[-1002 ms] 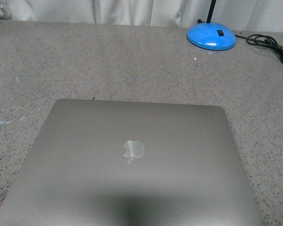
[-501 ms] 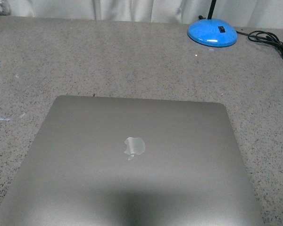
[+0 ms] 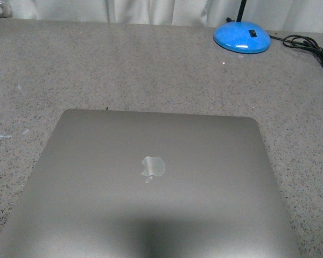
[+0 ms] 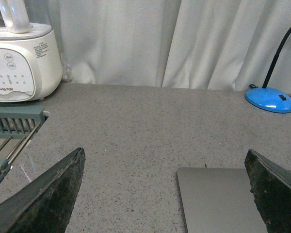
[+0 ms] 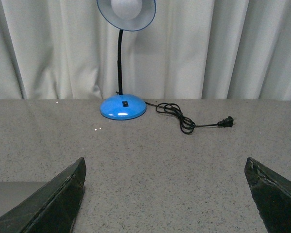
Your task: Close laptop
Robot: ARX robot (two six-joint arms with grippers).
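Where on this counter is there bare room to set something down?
The wide strip between the laptop and the curtain is bare. The lamp and its cord crowd the far right corner; an appliance and rack crowd the far left.

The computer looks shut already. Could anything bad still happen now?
Probably not much, but two things could go wrong.

1. The laptop lies lid down, and the left gripper hangs open beside its corner. If that arm dropped or swung, a jaw might scrape the grey lid.

2. The lamp has a loose cord on the table. The right gripper, also open, faces that way and could snag the cord if it reached forward.
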